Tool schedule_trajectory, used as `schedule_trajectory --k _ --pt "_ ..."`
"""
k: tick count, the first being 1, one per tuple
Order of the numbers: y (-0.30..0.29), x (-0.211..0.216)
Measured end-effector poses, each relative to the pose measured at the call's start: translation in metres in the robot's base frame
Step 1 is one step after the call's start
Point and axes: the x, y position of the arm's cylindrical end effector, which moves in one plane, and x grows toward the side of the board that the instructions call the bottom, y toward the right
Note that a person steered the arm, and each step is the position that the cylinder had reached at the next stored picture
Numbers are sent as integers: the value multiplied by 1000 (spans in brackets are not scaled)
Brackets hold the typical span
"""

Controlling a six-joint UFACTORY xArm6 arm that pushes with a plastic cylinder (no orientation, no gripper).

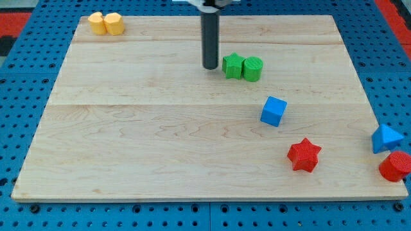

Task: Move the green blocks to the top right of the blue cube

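Note:
A green star block (233,65) and a green cylinder block (252,68) sit side by side, touching, in the upper middle of the wooden board (128,141). The blue cube (273,111) lies below and to the right of them. My tip (210,67) stands just left of the green star, very close to it or touching it; I cannot tell which.
Two yellow blocks (106,23) sit together at the board's top left corner. A red star (304,154) lies below the blue cube. A blue triangular block (386,138) and a red round block (395,167) sit at the right edge.

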Motion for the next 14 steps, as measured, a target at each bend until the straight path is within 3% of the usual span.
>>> schedule_trajectory --k 2,6,8,13,14 --pt "70 0" --pt "141 41" --pt "139 78" --pt "189 65" --pt "129 66"
